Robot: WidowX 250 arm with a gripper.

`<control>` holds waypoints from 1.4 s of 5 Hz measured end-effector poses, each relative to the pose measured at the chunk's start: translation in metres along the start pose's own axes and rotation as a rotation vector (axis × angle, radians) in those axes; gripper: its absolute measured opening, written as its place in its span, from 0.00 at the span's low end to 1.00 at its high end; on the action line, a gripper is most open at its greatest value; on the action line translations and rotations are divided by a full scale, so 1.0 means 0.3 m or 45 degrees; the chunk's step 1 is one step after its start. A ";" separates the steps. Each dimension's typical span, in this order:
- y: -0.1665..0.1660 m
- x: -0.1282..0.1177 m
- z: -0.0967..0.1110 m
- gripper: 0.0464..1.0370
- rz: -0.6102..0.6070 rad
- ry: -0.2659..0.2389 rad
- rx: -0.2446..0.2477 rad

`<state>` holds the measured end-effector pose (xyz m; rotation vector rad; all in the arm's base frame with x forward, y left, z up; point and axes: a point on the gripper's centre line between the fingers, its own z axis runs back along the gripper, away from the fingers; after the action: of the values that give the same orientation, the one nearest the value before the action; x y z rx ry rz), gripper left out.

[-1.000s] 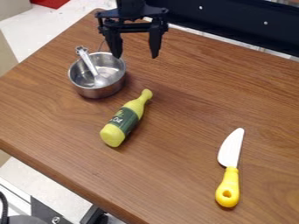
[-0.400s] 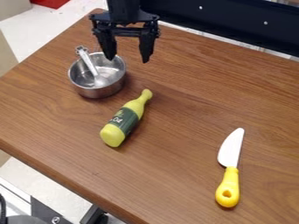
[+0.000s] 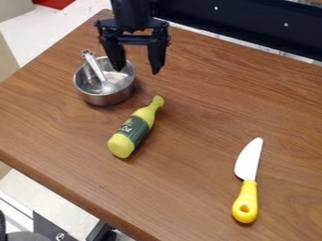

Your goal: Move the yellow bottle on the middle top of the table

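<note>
I see the yellow bottle (image 3: 136, 127) lying on its side on the wooden table (image 3: 195, 106), near the metal pot (image 3: 105, 81). My gripper (image 3: 136, 70) hangs above, spread wide and empty. I judge this the approach; next I should lower it over the bottle, clear of the pot's rim.

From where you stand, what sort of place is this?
Probably a lab or workshop made up for kitchen play: a brown wooden table bears a yellow toy-like bottle with a green label and a round silver metal pot, beneath a black mechanical arm.
</note>
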<state>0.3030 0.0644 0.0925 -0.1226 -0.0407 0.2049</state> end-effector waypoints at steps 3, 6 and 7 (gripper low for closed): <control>-0.096 -0.015 -0.080 0.96 -0.189 -0.055 -0.026; -0.092 -0.032 -0.168 0.96 -0.193 0.010 0.074; -0.073 -0.028 -0.182 0.96 -0.207 0.001 0.075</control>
<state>0.3020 0.0348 0.0408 -0.0601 -0.0433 0.0439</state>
